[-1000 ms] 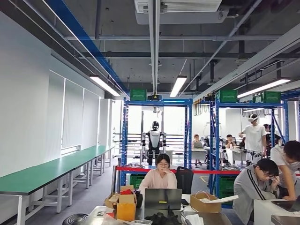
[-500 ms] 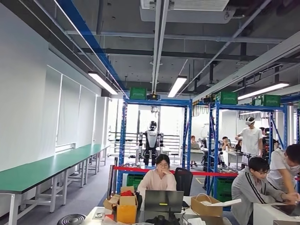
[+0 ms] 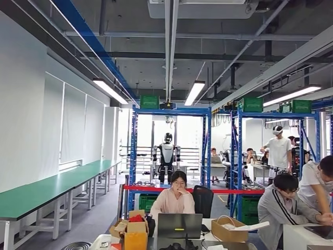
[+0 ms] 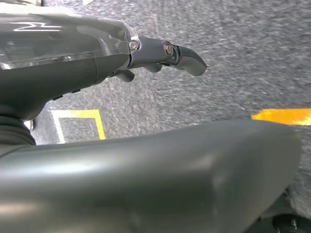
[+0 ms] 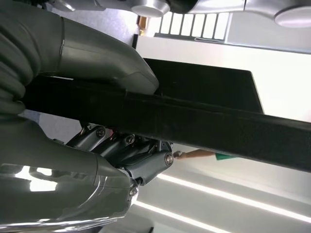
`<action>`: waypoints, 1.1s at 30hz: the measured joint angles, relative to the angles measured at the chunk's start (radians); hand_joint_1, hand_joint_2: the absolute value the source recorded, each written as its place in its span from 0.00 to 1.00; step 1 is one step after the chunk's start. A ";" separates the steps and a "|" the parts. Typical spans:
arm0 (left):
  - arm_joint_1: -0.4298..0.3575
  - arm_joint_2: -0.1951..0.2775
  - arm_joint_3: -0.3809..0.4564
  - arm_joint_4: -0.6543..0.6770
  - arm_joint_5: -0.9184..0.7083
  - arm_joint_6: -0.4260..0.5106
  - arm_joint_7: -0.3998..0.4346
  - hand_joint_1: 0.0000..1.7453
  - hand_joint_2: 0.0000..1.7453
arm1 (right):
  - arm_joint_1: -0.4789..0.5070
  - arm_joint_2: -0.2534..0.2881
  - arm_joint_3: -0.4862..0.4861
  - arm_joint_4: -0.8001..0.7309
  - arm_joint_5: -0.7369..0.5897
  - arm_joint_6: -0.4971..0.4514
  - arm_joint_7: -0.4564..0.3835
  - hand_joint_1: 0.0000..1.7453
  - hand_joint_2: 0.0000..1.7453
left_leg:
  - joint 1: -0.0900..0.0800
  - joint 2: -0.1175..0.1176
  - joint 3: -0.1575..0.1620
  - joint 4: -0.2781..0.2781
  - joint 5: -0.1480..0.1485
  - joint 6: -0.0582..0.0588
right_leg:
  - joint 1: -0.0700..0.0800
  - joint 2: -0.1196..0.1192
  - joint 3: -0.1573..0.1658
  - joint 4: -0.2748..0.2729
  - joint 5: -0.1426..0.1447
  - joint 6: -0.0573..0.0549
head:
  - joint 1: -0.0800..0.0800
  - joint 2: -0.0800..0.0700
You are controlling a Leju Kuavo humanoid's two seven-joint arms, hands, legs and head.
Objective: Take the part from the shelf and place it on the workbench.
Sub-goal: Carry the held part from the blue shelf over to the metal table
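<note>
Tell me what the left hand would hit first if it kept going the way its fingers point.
Probably the grey floor: the left hand hangs empty above it with nothing between, though depth is unclear.

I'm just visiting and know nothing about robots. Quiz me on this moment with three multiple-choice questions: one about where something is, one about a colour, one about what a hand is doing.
1. Where does the other humanoid robot stand?
A. on the green workbench
B. inside the blue shelf frame
C. beside the laptop

2. What colour is the barrier tape across the shelf frame?
A. red
B. yellow
C. white

3. What is the right hand doing?
A. hanging with nothing in it
B. gripping a black flat part
C. pressing a laptop

Key: 1 B, the humanoid robot stands between the blue shelf frame uprights. 2 A, the barrier tape is red. 3 B, the right hand wraps the black flat part.
</note>
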 joint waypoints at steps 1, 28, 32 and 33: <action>0.000 0.000 0.000 0.000 0.000 0.000 -0.002 0.00 1.00 | 0.000 0.001 0.000 0.000 -0.003 0.000 -0.001 1.00 1.00 | 0.007 0.000 0.008 -0.058 0.055 -0.007 | -0.003 0.001 0.010 0.006 -0.014 0.007 | 0.000 0.000; -0.002 0.000 0.000 0.000 0.001 0.007 -0.007 0.00 1.00 | 0.019 0.013 -0.027 -0.006 -0.006 -0.002 0.004 1.00 1.00 | -0.006 0.007 -0.010 0.088 -0.054 0.012 | 0.013 0.005 -0.053 0.026 0.010 -0.018 | 0.000 0.000; 0.003 0.000 0.000 0.000 0.001 0.006 -0.007 0.00 1.00 | 0.026 0.013 -0.026 -0.006 -0.005 -0.002 0.004 1.00 1.00 | -0.002 0.007 -0.007 -0.069 0.073 0.004 | 0.010 0.011 0.002 0.034 -0.039 -0.006 | 0.000 0.000; 0.003 0.000 0.000 0.000 0.001 0.006 -0.007 0.00 1.00 | 0.027 0.012 -0.027 -0.006 -0.005 -0.002 0.004 1.00 1.00 | -0.002 0.007 -0.001 -0.110 0.109 0.008 | 0.010 0.012 0.009 0.038 -0.051 -0.001 | 0.000 0.000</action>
